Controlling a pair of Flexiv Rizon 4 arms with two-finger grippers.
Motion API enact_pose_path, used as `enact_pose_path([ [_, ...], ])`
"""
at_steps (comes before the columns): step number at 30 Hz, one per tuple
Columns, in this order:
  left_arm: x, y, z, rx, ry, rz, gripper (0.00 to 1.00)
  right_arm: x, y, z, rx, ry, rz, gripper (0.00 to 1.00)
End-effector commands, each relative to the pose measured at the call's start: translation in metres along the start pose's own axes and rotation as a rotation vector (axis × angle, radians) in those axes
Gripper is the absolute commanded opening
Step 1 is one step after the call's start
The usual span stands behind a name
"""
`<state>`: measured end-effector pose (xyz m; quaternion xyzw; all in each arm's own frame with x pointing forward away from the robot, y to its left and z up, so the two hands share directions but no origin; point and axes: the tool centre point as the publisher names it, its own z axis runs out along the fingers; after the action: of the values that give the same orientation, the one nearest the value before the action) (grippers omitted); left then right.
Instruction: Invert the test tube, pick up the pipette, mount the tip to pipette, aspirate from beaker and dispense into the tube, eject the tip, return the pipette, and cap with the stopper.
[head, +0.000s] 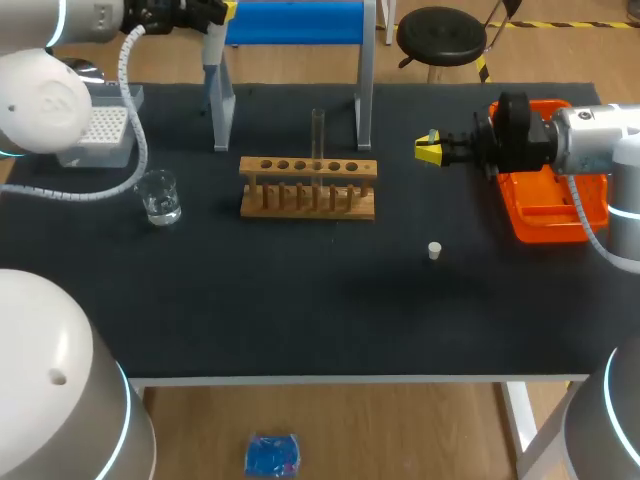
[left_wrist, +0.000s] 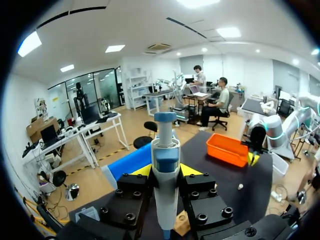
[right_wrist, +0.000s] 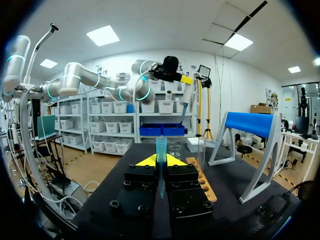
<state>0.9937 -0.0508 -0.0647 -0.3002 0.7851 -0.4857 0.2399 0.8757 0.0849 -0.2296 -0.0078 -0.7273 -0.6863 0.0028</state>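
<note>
1 rack (head: 308, 186) btwn beaker (head: 159, 196) & stopper (head: 434, 250).

No text, label, number or sign was legible to you in any of the three views. The white-and-blue plastic pipette (left_wrist: 165, 165), the clear pipette tip with a blue collar (right_wrist: 161, 149) and the white plastic tip box (head: 100, 130) bore no marking you could read.

— Glossy white shells on the left arm (head: 40, 100) and right arm (head: 600, 130), cyan light rings at the joints.
— Black, screw-studded blocks for the left gripper (left_wrist: 166, 170) and right gripper (right_wrist: 161, 161), yellow fingertips (right_wrist: 148, 160). Ribbed white cable (head: 141, 135) too.
</note>
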Motion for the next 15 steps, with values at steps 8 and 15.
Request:
enact_pose_path([
  [8, 0.007, -0.005, -0.001, 0.004, 0.079, 0.039, 0.0, 0.0, 0.0, 0.0, 0.002, -0.001, -0.001, 0.0],
  [15, 0.059, -0.05, -0.022, 0.197, 0.264, 0.2, 0.0, 0.0, 0.0, 0.0, 0.002, -0.001, -0.001, 0.0],
])
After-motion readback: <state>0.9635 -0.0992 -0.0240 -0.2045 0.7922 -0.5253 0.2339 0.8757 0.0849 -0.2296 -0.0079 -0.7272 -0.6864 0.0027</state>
